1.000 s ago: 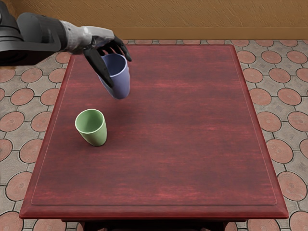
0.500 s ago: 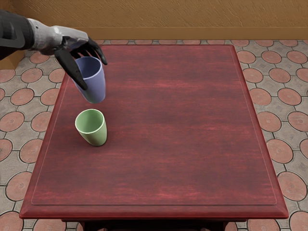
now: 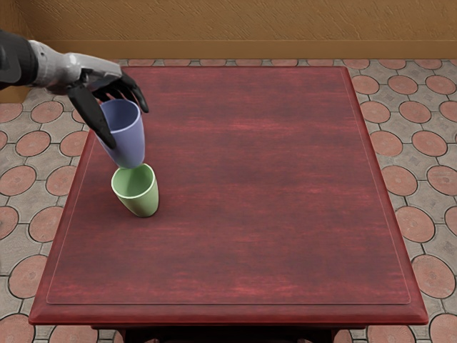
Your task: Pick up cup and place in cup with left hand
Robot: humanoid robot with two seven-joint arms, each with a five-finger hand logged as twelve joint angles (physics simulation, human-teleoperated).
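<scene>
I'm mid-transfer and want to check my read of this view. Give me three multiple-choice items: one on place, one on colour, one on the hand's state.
1. Where does the green cup stand?
A) On the floor
B) On the table
C) On a shelf

2. What colour is the raised cup?
A) Yellow
B) Red
C) Blue-violet

3. How is the left hand?
A) Grasping the raised cup
B) Spread and holding nothing
C) Curled and holding nothing

1: B, its base rests on the tabletop.
2: C, its outer wall shows that colour.
3: A, thumb and fingers hold the cup's sides.
</scene>
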